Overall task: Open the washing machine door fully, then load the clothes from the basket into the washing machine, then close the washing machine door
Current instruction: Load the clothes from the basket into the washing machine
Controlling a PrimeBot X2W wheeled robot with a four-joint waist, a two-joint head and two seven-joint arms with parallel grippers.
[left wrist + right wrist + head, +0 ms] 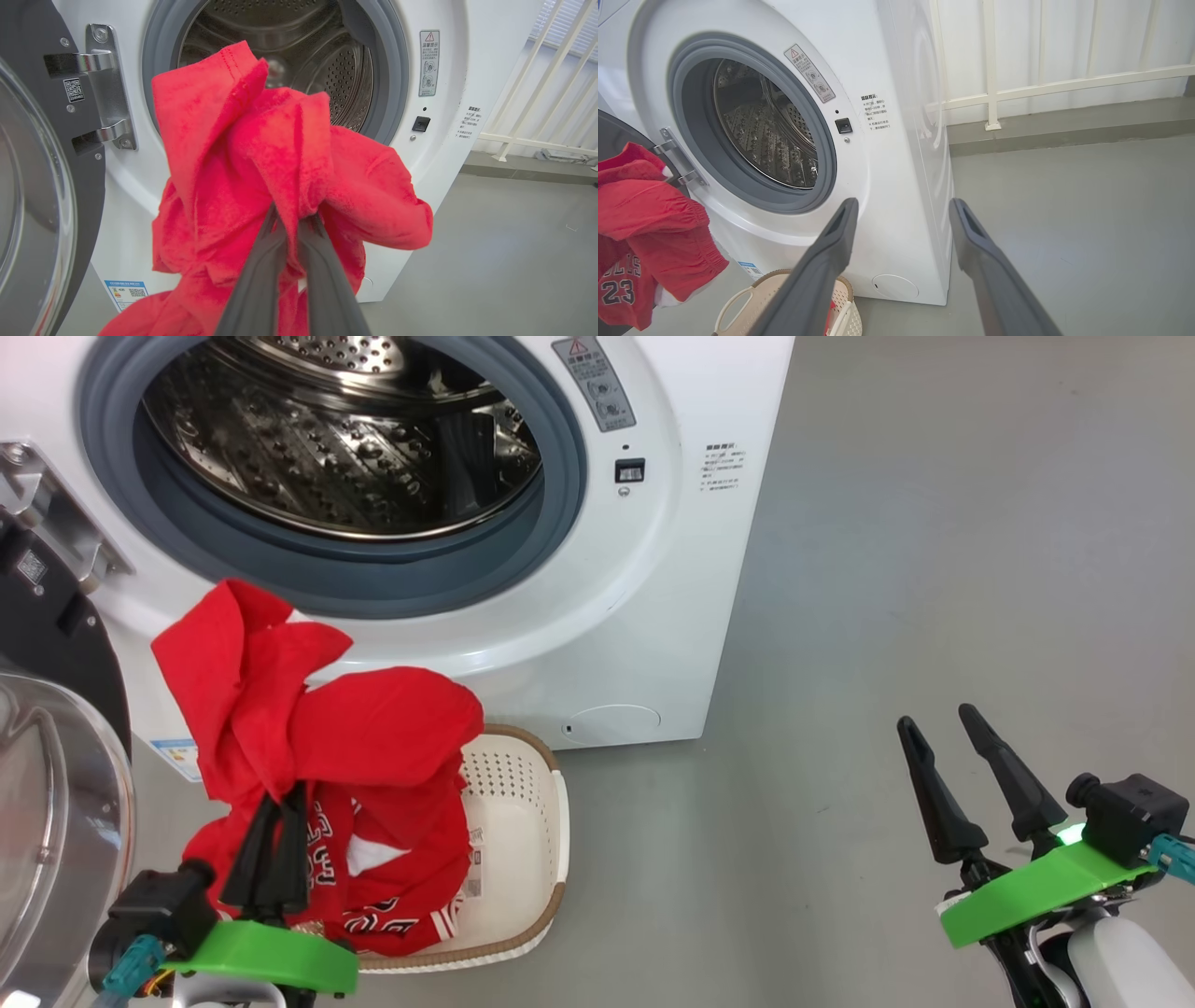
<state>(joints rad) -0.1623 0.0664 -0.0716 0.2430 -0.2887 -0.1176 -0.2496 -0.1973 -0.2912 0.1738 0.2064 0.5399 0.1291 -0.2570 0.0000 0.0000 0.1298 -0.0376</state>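
The white washing machine point(653, 569) stands with its round door point(47, 784) swung wide to the left, and its steel drum point(355, 448) holds nothing that I can see. My left gripper point(280, 798) is shut on a bunch of red clothes point(327, 728), lifted above the cream basket point(532, 821) in front of the gasket's lower edge. In the left wrist view the fingers point(261, 280) pinch the red clothes point(261, 163) before the drum opening. A jersey marked 23 point(621, 289) hangs from the bunch. My right gripper point(938, 728) is open over the floor to the right.
Grey floor point(934, 523) stretches to the right of the machine. A white railing point(1017, 88) and a low step run along the wall behind it. The door's metal hinge point(105, 88) juts out at the machine's left side.
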